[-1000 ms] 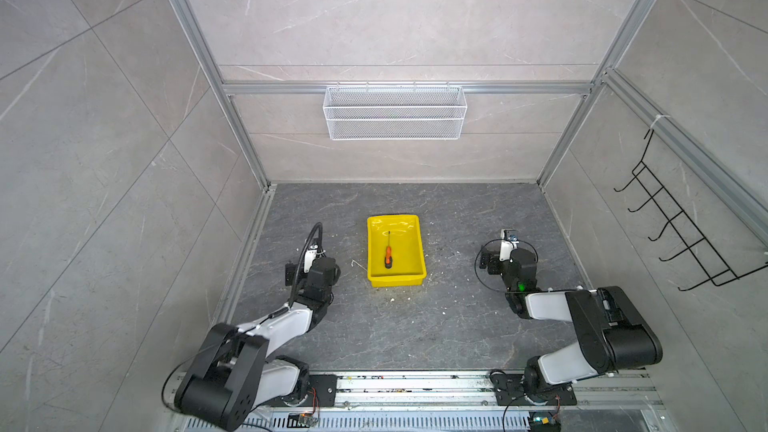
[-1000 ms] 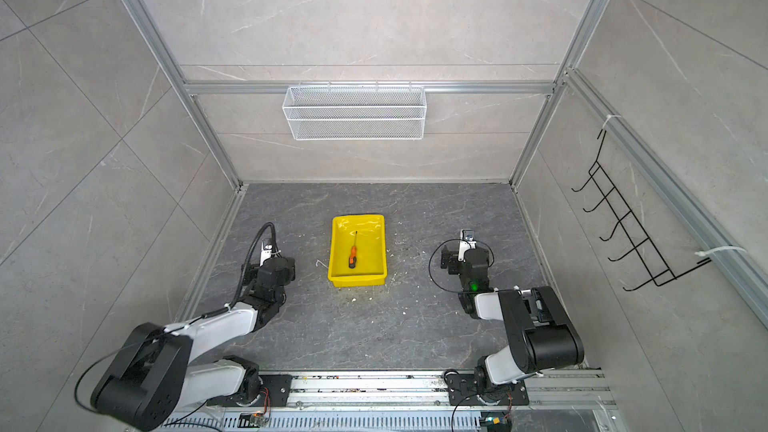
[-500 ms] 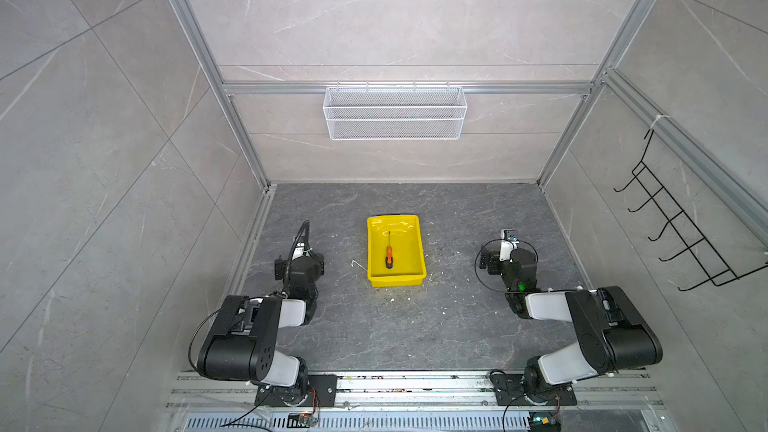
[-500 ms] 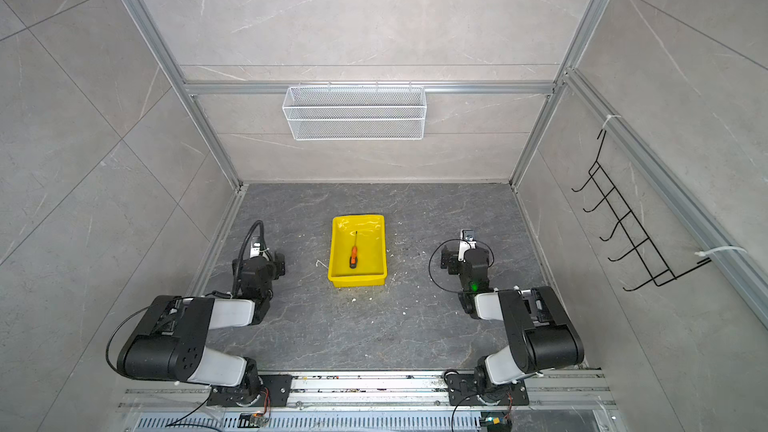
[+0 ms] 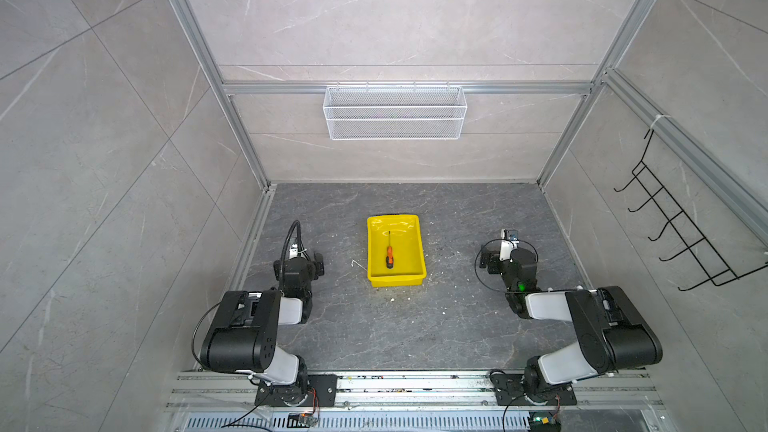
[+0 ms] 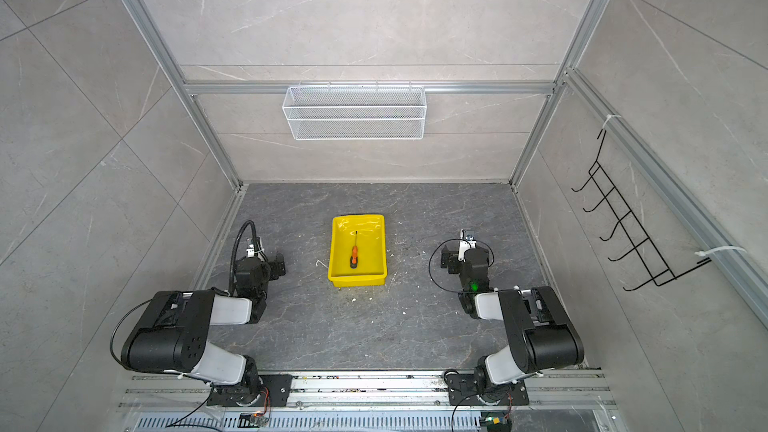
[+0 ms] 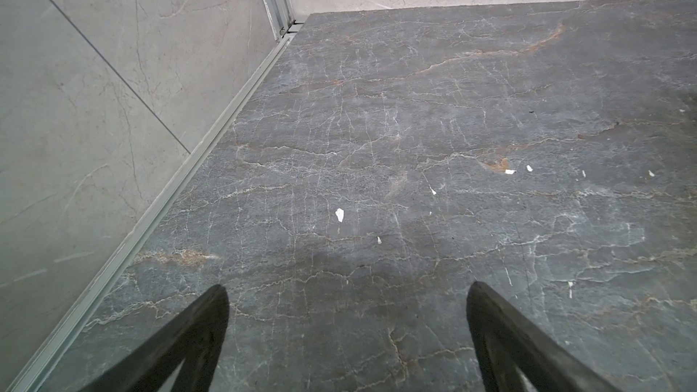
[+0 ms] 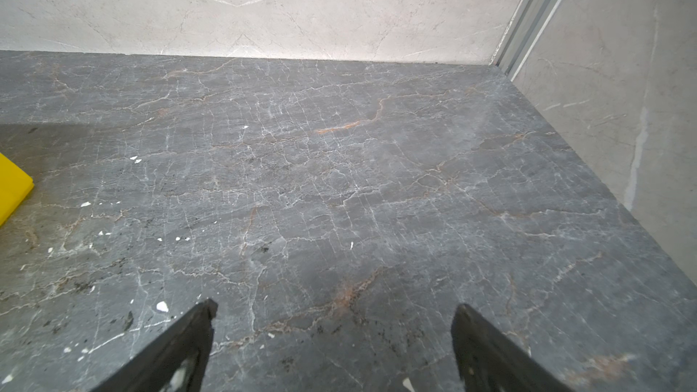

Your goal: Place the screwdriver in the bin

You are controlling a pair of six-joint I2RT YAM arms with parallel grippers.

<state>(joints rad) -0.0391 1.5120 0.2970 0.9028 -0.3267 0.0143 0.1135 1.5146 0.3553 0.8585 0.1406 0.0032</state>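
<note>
Two grippers, both mine, both empty.

Item one: left gripper [image 7: 347,288]. Its fingers [image 7: 203,326] are spread wide, with nothing between them but the bare dark stone surface [image 7: 377,145].

Item two: right gripper [image 8: 335,303]. Its fingers are likewise wide apart and grip nothing. A yellow corner of the bin [image 8: 11,186] shows off to one side of them, well apart.

Item three: the bin [image 5: 397,281], in a top view. It stands between my two pairs of fingers, well clear of each.

Item four: the screwdriver [image 5: 389,255]. It lies flat on the bin's bottom, black butt toward my side and shaft pointing away from my fingers.

Step in hand, as I judge it: none left. The placing looks done.

Next move, by my reckoning: no grasp is called for. I need only hold my fingers off the bin so nothing gets knocked.
</note>
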